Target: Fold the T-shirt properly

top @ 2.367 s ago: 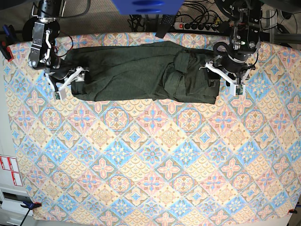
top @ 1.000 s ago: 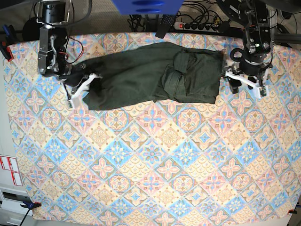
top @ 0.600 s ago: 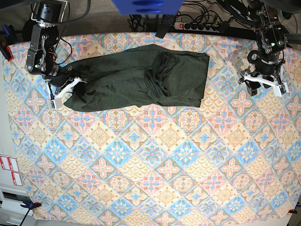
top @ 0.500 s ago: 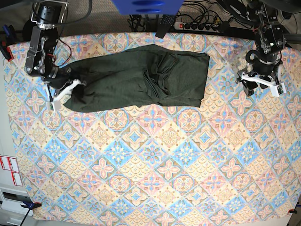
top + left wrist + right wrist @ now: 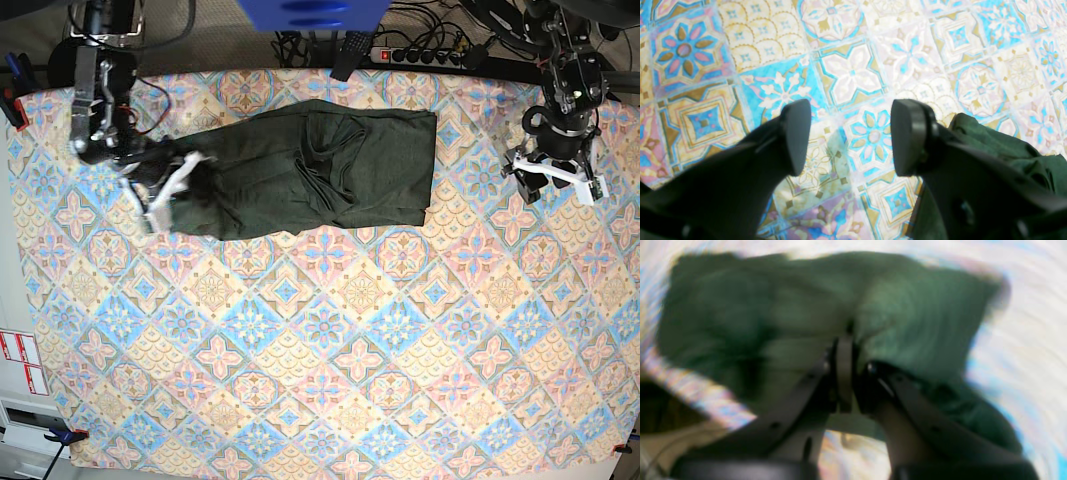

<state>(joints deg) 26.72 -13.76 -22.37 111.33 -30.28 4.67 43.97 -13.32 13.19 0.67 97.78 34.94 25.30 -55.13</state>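
Note:
The T-shirt (image 5: 300, 170) is dark olive green and lies bunched in a long band across the back of the table, with folds piled near its middle. My right gripper (image 5: 168, 190) is shut on the shirt's left end. In the blurred right wrist view the gripper (image 5: 845, 350) pinches the green fabric (image 5: 907, 306). My left gripper (image 5: 557, 180) is open and empty above the cloth, well to the right of the shirt. In the left wrist view it (image 5: 850, 136) shows spread fingers (image 5: 795, 133), with a shirt edge (image 5: 1007, 150) at the lower right.
A patterned tablecloth (image 5: 330, 350) covers the table. A power strip (image 5: 420, 55) and cables lie behind the back edge. A blue object (image 5: 310, 12) hangs at the top centre. A red clamp (image 5: 10, 105) sits at the left edge.
My left gripper let go of the shirt's right end and moved off to the right. My right gripper has dragged the left end rightward, so the shirt is shorter and more bunched.

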